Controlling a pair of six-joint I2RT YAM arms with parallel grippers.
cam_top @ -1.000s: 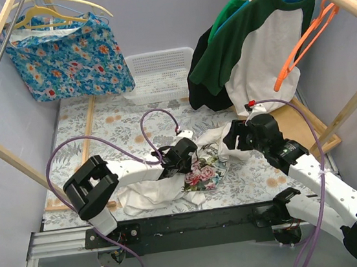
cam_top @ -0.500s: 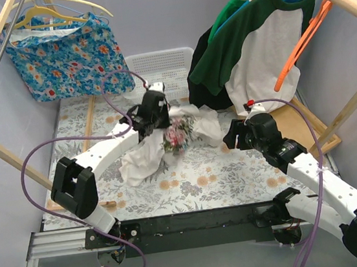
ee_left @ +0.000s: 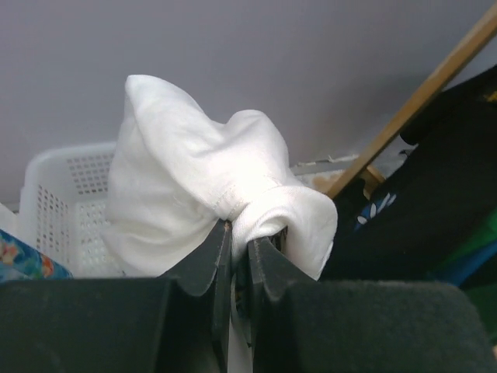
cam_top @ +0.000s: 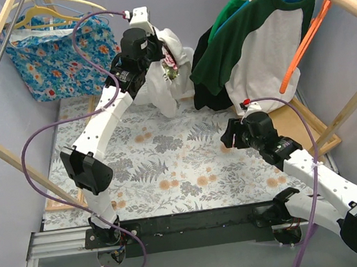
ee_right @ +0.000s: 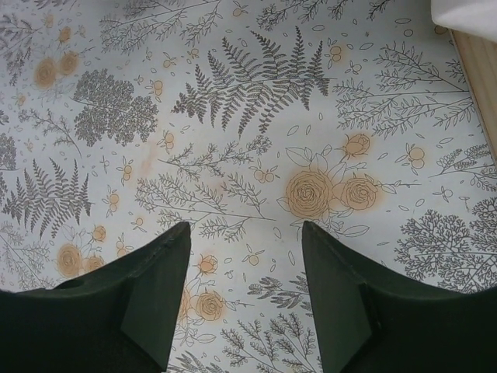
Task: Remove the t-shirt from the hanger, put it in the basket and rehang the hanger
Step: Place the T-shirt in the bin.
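My left gripper (cam_top: 157, 50) is shut on a white t-shirt with a floral print (cam_top: 170, 76) and holds it high at the back, over the white basket (cam_top: 185, 56). In the left wrist view the white cloth (ee_left: 194, 186) bunches out from between my closed fingers (ee_left: 264, 268), with the basket (ee_left: 54, 206) below it. No hanger shows in the shirt. My right gripper (cam_top: 231, 135) is open and empty, low over the floral table cloth (ee_right: 248, 116).
A blue floral garment (cam_top: 64, 53) hangs on a yellow hanger (cam_top: 52, 9) at the back left. A green and white shirt (cam_top: 259, 45) hangs at the back right, with an orange hanger (cam_top: 301, 43) beside it. Wooden rack bars (cam_top: 12, 160) run along both sides.
My left arm has lifted the white t-shirt from the table's middle up and back to above the basket. My right gripper is still open and stays low at the right.
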